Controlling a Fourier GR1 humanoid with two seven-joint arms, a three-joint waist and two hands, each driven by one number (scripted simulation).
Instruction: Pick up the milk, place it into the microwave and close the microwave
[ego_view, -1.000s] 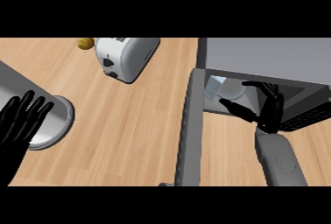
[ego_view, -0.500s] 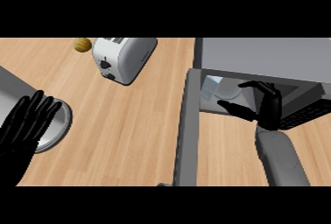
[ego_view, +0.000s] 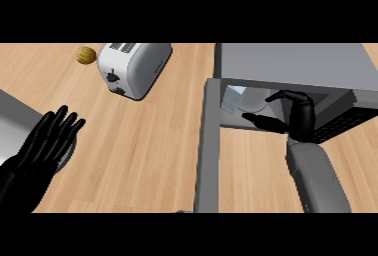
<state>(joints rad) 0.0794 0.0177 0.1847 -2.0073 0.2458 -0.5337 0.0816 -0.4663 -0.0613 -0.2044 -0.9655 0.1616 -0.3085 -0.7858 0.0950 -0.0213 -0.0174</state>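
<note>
The milk carton (ego_view: 235, 97), pale blue and white, stands inside the open microwave (ego_view: 295, 62) near the left side of its cavity. My right hand (ego_view: 299, 120) is in front of the cavity, to the right of the milk and apart from it. Its fingers bend loosely over at the top, the thumb stretches left, and nothing lies between them. The microwave door (ego_view: 208, 150) is swung open toward me and runs down the middle of the view. My left hand (ego_view: 44, 145) rests open at the lower left with straight fingers.
A white toaster (ego_view: 134, 67) lies at the back of the wooden counter (ego_view: 148, 150), with a small brown round thing (ego_view: 87, 55) to its left. A large grey cylinder with a rim sits at the left edge, partly under my left hand.
My right hand's fingers stayed bent over, and the hand stayed at about the same spot in front of the cavity. My left hand shifted a little to the right. The milk stayed in place.
</note>
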